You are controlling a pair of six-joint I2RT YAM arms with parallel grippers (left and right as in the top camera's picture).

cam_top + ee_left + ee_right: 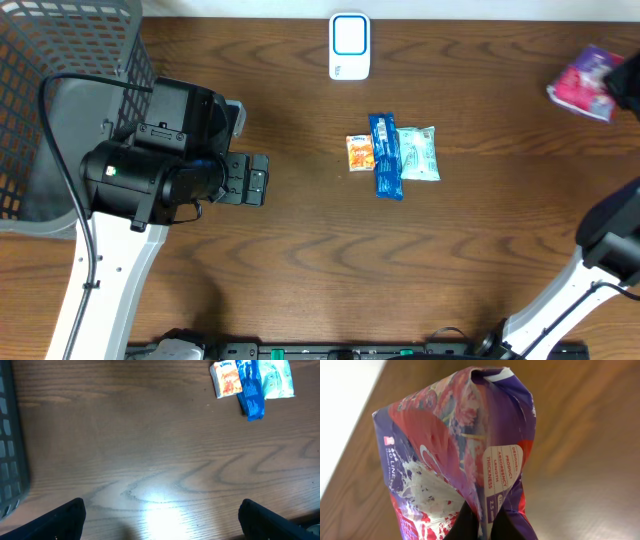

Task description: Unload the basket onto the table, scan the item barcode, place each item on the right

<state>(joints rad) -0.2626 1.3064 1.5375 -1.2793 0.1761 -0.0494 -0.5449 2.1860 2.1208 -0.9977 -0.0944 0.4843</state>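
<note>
Three packets (386, 156), one scanner (349, 46), one purple pack (585, 85) visible.

**Purple pack** (455, 460), well right of the blue packet (386, 156)
- White panel (502, 477), printed sideways: PRODUCT, ABSORBENCY, LENGTH, THICKNESS.
- One more heading on the panel, perhaps DESIGNED, is unclear.
- A small figure at the panel's end appears to read 2.5.
- White lettering along the pack's other side: 40 LINERS.
- Brand name not legible.

**Orange packet** (227, 379), touching the blue packet's left side
- Small white word at its top, possibly Kleenex, too blurred to confirm.

**Blue packet**
- Print present, unreadable.

**Green packet** (275, 379), touching the blue packet's right side
- Print present, unreadable.
</note>
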